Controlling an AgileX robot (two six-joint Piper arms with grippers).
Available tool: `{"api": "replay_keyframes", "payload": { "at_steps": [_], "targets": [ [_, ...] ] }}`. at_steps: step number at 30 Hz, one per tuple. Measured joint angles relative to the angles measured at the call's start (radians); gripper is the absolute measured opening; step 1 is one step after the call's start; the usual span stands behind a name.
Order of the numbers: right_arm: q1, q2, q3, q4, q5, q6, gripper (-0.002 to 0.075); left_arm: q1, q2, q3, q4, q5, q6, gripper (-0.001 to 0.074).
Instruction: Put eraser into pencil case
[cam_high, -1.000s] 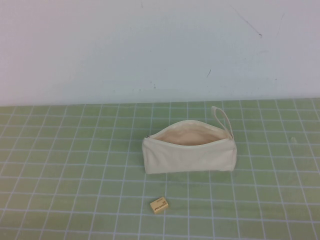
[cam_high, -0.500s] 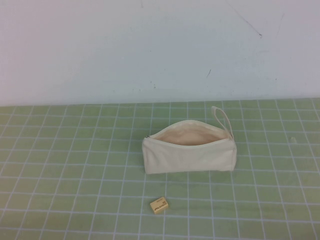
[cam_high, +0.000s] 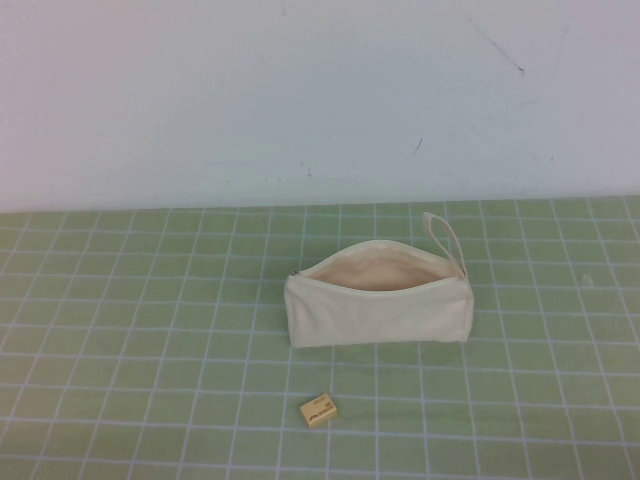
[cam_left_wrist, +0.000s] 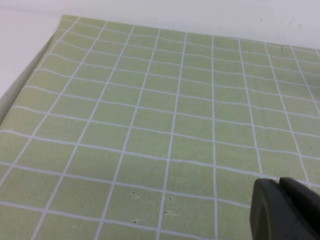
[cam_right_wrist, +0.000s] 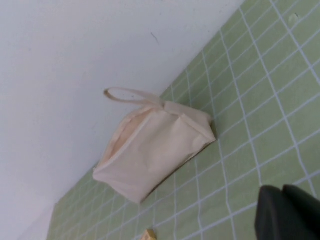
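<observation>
The cream-white pencil case (cam_high: 378, 303) lies on the green grid mat, its zip open and beige lining showing, wrist loop (cam_high: 446, 236) at its right end. The tiny tan-yellow eraser (cam_high: 320, 409) lies flat on the mat just in front of the case, a little left of its middle. Neither arm shows in the high view. My left gripper (cam_left_wrist: 280, 186) is shut and empty over bare mat. My right gripper (cam_right_wrist: 282, 192) is shut and empty, apart from the case (cam_right_wrist: 152, 147), with the eraser's corner (cam_right_wrist: 149, 234) at that view's edge.
The green grid mat (cam_high: 150, 330) covers the table up to a white wall (cam_high: 300, 100) behind. The left wrist view shows the mat's edge (cam_left_wrist: 30, 65) beside a white surface.
</observation>
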Motion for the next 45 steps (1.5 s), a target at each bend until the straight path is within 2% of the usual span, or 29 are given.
{"api": "replay_keyframes", "payload": {
  "at_steps": [3, 6, 14, 20, 24, 28, 33, 35, 36, 37, 42, 45],
  "targets": [
    [0.000, 0.000, -0.043, 0.002, 0.032, -0.117, -0.0001, 0.000, 0.000, 0.000, 0.000, 0.000, 0.000, -0.0003],
    [0.000, 0.060, -0.212, -0.004, 0.149, -0.223, -0.0001, 0.000, 0.000, 0.000, 0.000, 0.000, 0.000, -0.0003],
    [0.000, 0.450, -0.631, -0.093, 0.503, -0.638, -0.0001, 0.000, 0.000, 0.000, 0.000, 0.000, 0.000, -0.0003],
    [0.002, 0.732, -0.879, -0.243, 0.761, -0.735, -0.0001, 0.000, 0.000, 0.000, 0.000, 0.000, 0.000, -0.0003],
    [0.059, 0.854, -0.970, -0.299, 0.826, -0.746, -0.0001, 0.000, 0.000, 0.000, 0.000, 0.000, 0.000, -0.0003],
    [0.165, 0.955, -1.050, -0.378, 0.857, -0.723, -0.0001, 0.000, 0.000, 0.000, 0.000, 0.000, 0.000, -0.0003],
    [0.328, 1.109, -1.141, -0.587, 0.857, -0.551, -0.0001, 0.000, 0.000, 0.000, 0.000, 0.000, 0.000, -0.0003],
    [0.410, 1.179, -1.175, -0.695, 0.857, -0.459, -0.0001, 0.000, 0.000, 0.000, 0.000, 0.000, 0.000, -0.0003],
    [0.497, 1.239, -1.199, -0.787, 0.857, -0.390, -0.0001, 0.000, 0.000, 0.000, 0.000, 0.000, 0.000, -0.0003],
    [0.542, 1.272, -1.213, -0.825, 0.857, -0.357, -0.0001, 0.000, 0.000, 0.000, 0.000, 0.000, 0.000, -0.0003],
    [0.724, 1.444, -1.273, -0.958, 0.857, -0.253, -0.0001, 0.000, 0.000, 0.000, 0.000, 0.000, 0.000, -0.0003],
    [0.789, 1.541, -1.317, -0.987, 0.857, -0.245, -0.0001, 0.000, 0.000, 0.000, 0.000, 0.000, 0.000, -0.0003]
  ]
}}
